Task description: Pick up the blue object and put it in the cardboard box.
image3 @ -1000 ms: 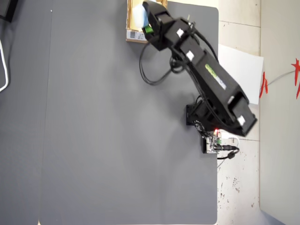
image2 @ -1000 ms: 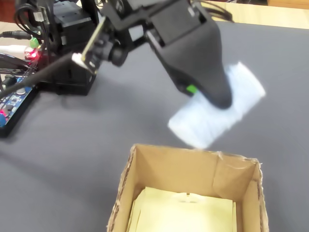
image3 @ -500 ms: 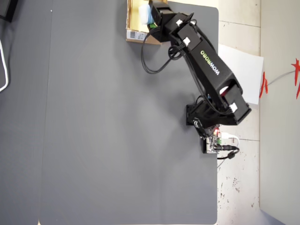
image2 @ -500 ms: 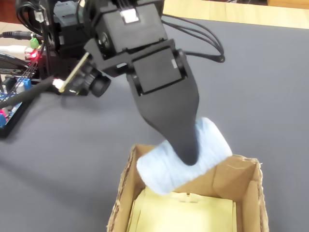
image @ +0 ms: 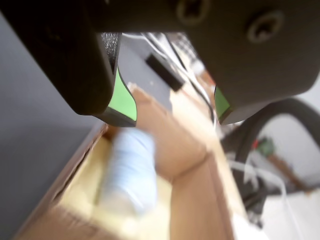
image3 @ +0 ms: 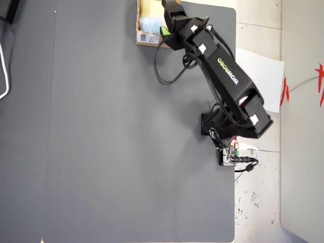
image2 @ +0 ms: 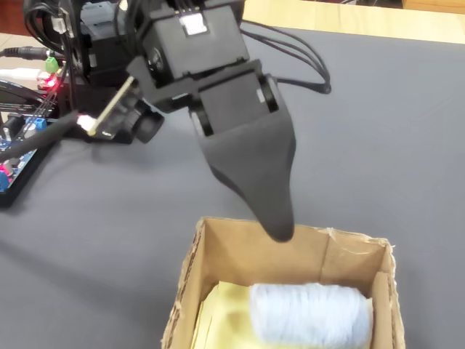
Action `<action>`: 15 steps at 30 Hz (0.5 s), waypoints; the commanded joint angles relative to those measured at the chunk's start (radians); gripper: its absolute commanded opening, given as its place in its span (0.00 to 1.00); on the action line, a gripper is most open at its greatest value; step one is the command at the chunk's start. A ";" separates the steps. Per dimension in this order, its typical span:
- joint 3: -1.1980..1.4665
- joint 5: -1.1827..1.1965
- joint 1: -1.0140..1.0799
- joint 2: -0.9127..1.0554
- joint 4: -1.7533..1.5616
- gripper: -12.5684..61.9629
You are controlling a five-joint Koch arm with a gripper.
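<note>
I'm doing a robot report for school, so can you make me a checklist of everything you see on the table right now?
Surface: dark grey mat covering the table; a bare wooden strip shows at the far edge in the fixed view.
Job's things: the blue object lies inside the cardboard box, free of the arm. The box has a barcode label.
Clutter: a black object and a white cable on the mat.
Gripper: the gripper is above the box, jaws apart, holding nothing.
Cables: black cable loops beside the arm; more wires by the circuit board at the base.
Surroundings: white paper sheet and speckled floor beside the table.
</note>
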 commanded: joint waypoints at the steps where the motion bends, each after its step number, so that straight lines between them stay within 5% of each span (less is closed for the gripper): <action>1: -0.005 0.112 -0.041 0.084 -0.181 0.58; 15: 0.417 0.387 -0.448 0.462 -0.453 0.59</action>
